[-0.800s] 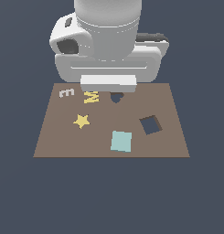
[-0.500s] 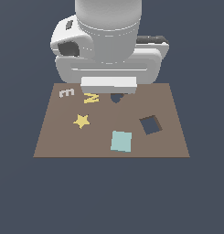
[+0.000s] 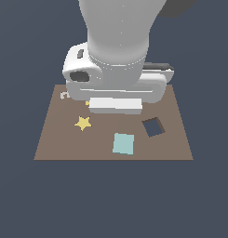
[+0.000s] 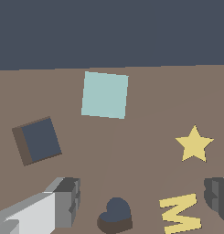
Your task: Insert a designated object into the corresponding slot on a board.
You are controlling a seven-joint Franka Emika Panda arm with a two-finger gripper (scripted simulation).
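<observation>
The light teal square block (image 3: 123,143) lies flat on the brown board (image 3: 50,144) near its front edge; the wrist view shows the block (image 4: 104,94) too. The dark square slot (image 3: 153,127) sits just to the exterior view's right of it, slightly rotated, and is empty (image 4: 38,140). My gripper (image 4: 141,197) hovers open above the board's rear middle, over the heart hole, well short of the block. Its two fingers (image 4: 64,201) stand wide apart with nothing between them. In the exterior view the arm's hand (image 3: 115,105) hides the fingertips.
A yellow star (image 3: 83,123) lies on the board toward the exterior view's left. A yellow M (image 4: 178,213) and a small dark heart-like hole (image 4: 115,214) sit under the gripper. A pale piece (image 3: 63,95) peeks out at the board's far left corner.
The arm has moved forward over the board toward the block, now covering the yellow M and the heart hole in the exterior view. Block and star have not moved.
</observation>
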